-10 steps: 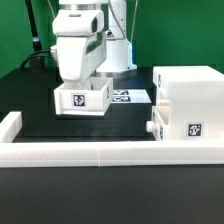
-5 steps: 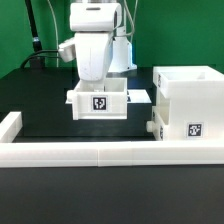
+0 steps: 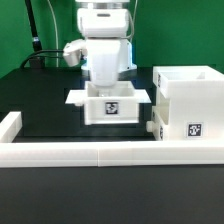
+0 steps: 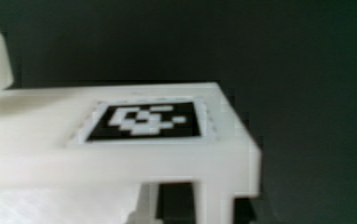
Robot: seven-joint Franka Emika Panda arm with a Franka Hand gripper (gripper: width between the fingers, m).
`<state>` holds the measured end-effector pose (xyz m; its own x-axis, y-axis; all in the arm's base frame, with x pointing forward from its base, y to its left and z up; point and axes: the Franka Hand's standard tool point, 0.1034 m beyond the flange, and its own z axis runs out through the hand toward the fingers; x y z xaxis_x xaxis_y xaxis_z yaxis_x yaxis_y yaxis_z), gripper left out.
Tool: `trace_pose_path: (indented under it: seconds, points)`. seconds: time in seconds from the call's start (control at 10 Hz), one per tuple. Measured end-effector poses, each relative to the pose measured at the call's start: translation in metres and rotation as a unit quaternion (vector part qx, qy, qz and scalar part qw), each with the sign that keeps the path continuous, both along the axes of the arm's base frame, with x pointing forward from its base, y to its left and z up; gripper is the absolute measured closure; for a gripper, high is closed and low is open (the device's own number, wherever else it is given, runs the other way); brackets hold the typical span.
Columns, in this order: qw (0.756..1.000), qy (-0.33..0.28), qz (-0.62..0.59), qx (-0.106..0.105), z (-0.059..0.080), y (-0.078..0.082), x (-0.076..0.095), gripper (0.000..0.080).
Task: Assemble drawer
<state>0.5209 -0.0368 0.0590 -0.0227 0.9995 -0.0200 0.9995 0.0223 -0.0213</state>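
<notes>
You have the arm's white two-finger gripper (image 3: 108, 88) lowered onto a small white plastic drawer tray (image 3: 111, 105), which it holds above the middle of the black table (image 3: 40, 110). The fingertips are hidden behind the tray's wall in the exterior view, so you cannot tell how wide they stand. The tray's black-and-white square tag (image 3: 113, 109) faces the camera; the wrist view shows a tag (image 4: 145, 120) close up on a white plastic face, blurred.

To the exterior view's right of the tray stands the tall boxy white plastic housing (image 3: 188, 100), open at the top, with its own tag on the near face. A small round knob (image 3: 150, 128) shows at the housing's lower left edge, just beside the tray. The long low white border wall (image 3: 90, 151) runs along the near side. The marker board (image 3: 142, 96) lies flat behind the tray, partly covered by it.
</notes>
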Motion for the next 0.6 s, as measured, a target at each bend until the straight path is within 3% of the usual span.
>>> trace_pose_path:
  seconds: [0.1, 0.4, 0.6]
  points:
    - [1.0, -0.003, 0.022, -0.006, 0.001, 0.007, 0.003, 0.0758]
    - [1.0, -0.001, 0.013, -0.005, 0.0, 0.005, 0.001, 0.0758]
    - [1.0, -0.002, -0.014, -0.005, 0.003, 0.019, 0.006, 0.0758]
